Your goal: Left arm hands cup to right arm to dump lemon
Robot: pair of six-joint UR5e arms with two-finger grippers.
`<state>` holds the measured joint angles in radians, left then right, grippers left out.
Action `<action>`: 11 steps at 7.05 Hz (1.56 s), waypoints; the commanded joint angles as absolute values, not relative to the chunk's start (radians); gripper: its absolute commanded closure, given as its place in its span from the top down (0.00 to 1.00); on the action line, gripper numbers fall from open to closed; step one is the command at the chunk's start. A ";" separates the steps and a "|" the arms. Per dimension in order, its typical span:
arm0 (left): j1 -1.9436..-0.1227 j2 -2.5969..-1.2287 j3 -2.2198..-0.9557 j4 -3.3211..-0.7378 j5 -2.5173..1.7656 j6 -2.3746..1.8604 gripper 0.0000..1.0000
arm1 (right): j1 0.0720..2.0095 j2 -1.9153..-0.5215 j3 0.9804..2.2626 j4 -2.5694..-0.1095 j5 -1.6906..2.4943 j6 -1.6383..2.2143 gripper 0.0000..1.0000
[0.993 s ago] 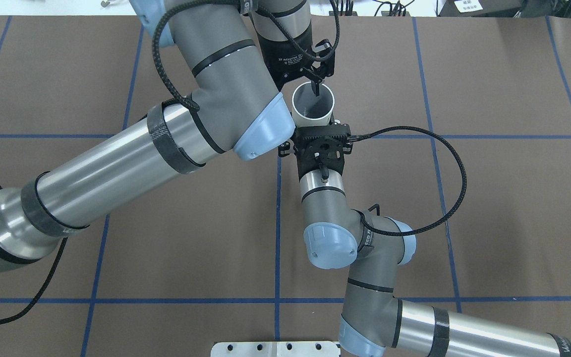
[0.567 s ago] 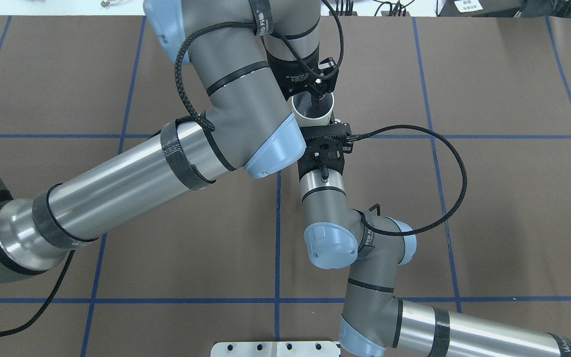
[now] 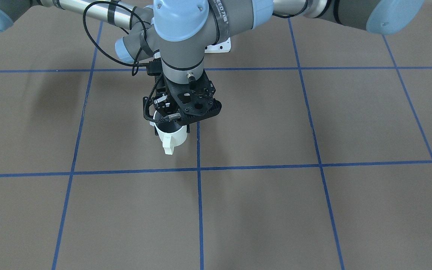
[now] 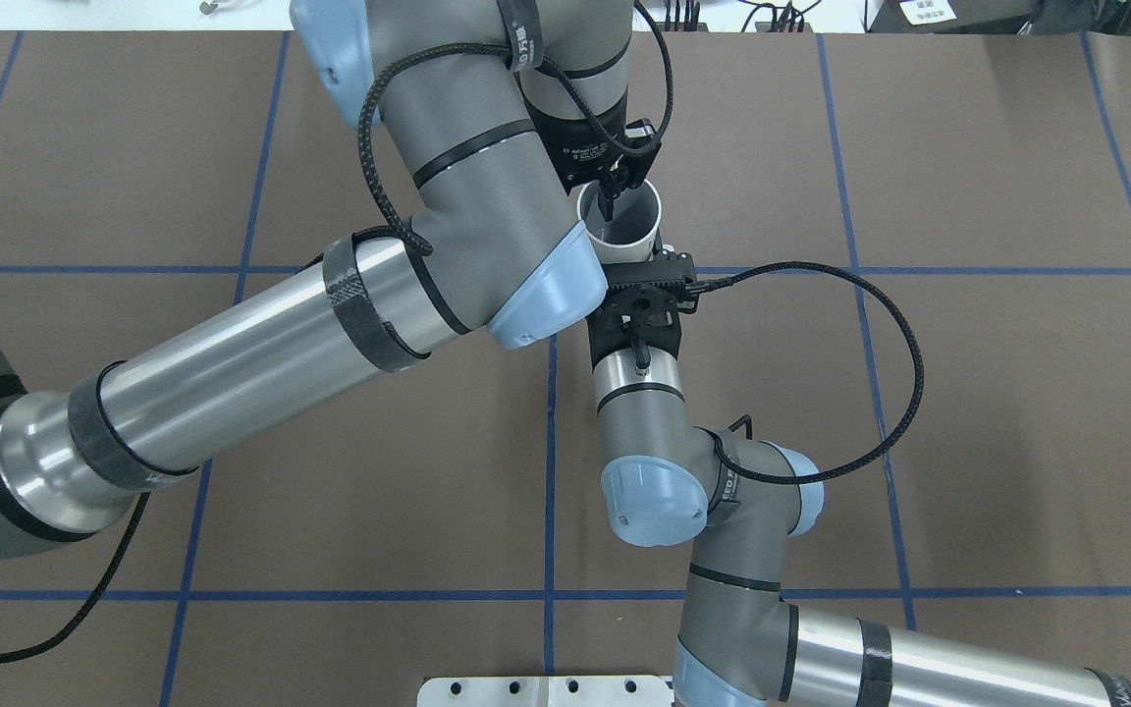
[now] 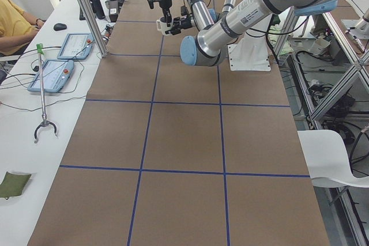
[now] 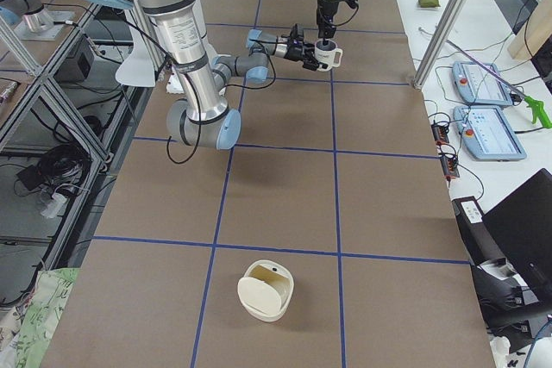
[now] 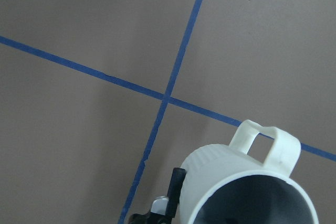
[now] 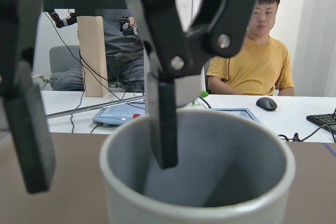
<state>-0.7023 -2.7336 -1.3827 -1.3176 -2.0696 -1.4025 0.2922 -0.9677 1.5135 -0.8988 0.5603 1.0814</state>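
Observation:
The off-white cup hangs upright above the table, its handle pointing away from the robot. My right gripper reaches in level from the robot's side and is shut on the cup's body; its fingers are hidden under its black mount. My left gripper hangs over the cup, open. One of its fingers dips inside the mouth and the other hangs outside, and neither touches the wall. The cup fills the lower middle of the right wrist view. No lemon shows; the cup's bottom is hidden.
A white lidded container stands far down the table toward the robot's right end. A white base plate sits at the robot's edge. The right arm's black cable loops out sideways. A person sits at the desk behind.
The left arm swung rightward, and its inner finger went from the cup's far rim to the middle of the mouth. The right wrist turned slightly and the cup came a little toward the robot.

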 commanded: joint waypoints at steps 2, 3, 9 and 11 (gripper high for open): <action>-0.699 -2.734 -1.384 -1.316 -2.068 -1.404 0.38 | 0.291 -0.965 1.512 -0.897 0.560 1.080 0.43; -0.698 -2.735 -1.384 -1.316 -2.069 -1.405 0.37 | 0.291 -0.965 1.513 -0.897 0.560 1.080 0.43; -0.699 -2.737 -1.385 -1.312 -2.071 -1.405 0.00 | 0.291 -0.965 1.513 -0.897 0.560 1.080 0.54; -0.699 -2.737 -1.387 -1.312 -2.072 -1.404 0.00 | 0.291 -0.969 1.513 -0.894 0.560 1.080 1.00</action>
